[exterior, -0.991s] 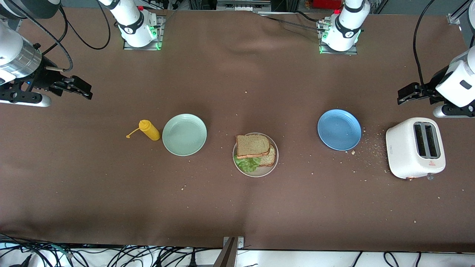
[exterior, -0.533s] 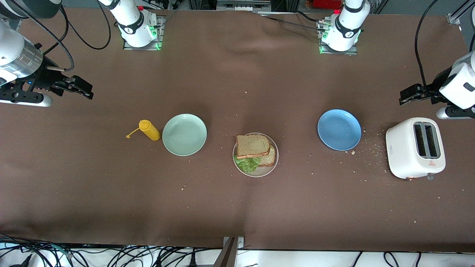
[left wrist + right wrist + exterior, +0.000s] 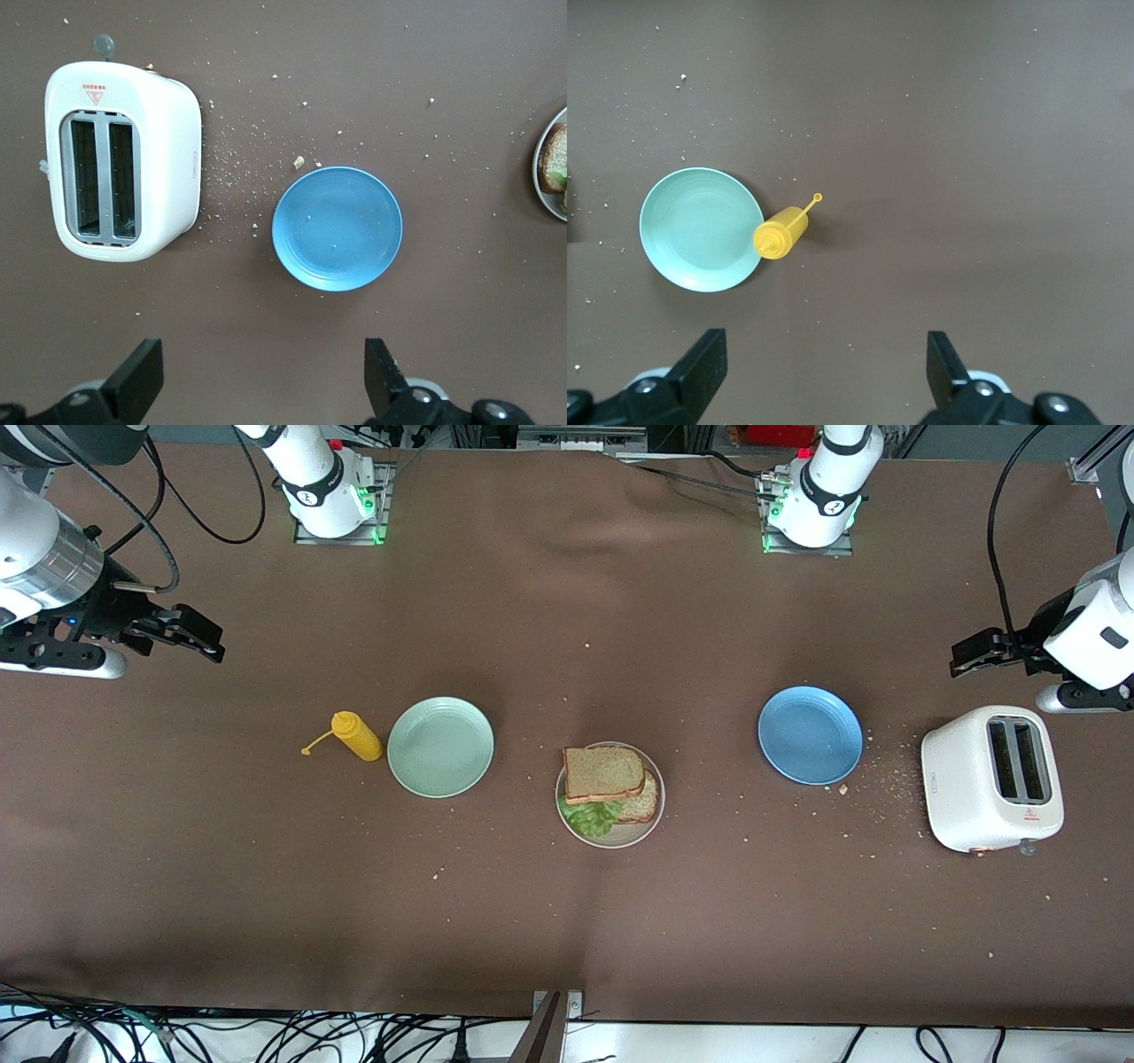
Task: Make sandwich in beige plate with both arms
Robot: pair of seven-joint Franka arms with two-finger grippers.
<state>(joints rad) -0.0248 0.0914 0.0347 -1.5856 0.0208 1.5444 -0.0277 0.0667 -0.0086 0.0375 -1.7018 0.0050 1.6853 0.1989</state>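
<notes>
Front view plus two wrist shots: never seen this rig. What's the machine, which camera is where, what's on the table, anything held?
Two white robot arms are bolted along one table edge. The front view looks down from across the table; each wrist view looks down from a camera on that arm's wrist.

The beige plate at mid-table holds the sandwich, lettuce showing. Toward the right arm's end are a green plate and a yellow bottle; toward the left arm's end, a blue plate and a toaster.

The left gripper hangs by the toaster, the right gripper over bare cloth. Both jaws are open and empty.
</notes>
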